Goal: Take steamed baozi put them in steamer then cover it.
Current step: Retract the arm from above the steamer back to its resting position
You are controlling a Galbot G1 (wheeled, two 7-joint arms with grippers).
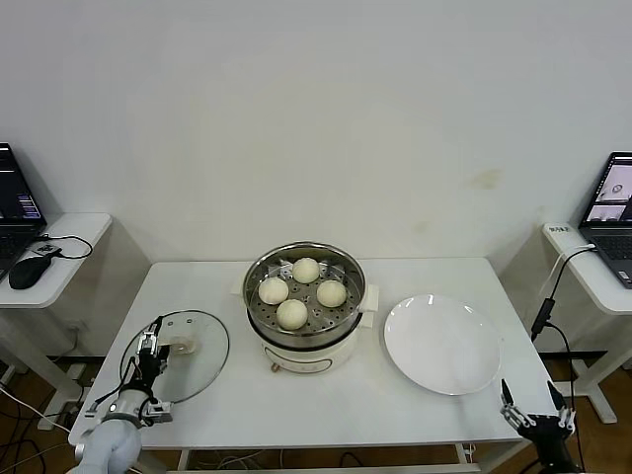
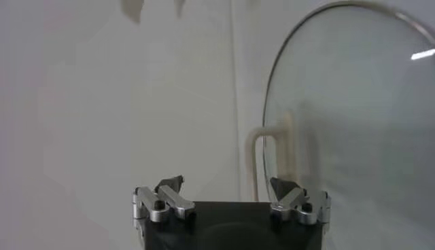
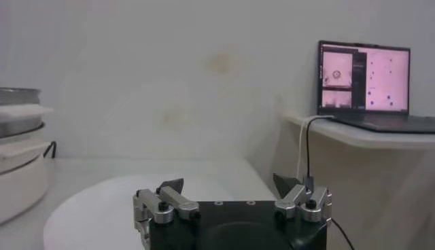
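Four creamy-white baozi [image 1: 300, 290] sit inside the shiny steel steamer [image 1: 303, 307] on its white pot base at the table's middle. The glass cover [image 1: 178, 355] with a cream handle [image 1: 185, 346] lies flat on the table at the front left. My left gripper [image 1: 150, 353] is open, hovering at the cover's near-left rim, a little short of the handle. In the left wrist view the cover [image 2: 353, 115] and its handle [image 2: 272, 146] lie just ahead of the open gripper [image 2: 228, 185]. My right gripper [image 1: 534, 410] is open and empty at the front right corner.
A flat white plate [image 1: 441, 344] lies right of the steamer and shows in the right wrist view [image 3: 102, 210]. Side desks carry laptops at left [image 1: 15, 197] and right [image 1: 612, 212], and a mouse [image 1: 30, 269]. A cable [image 1: 546, 306] hangs at the right.
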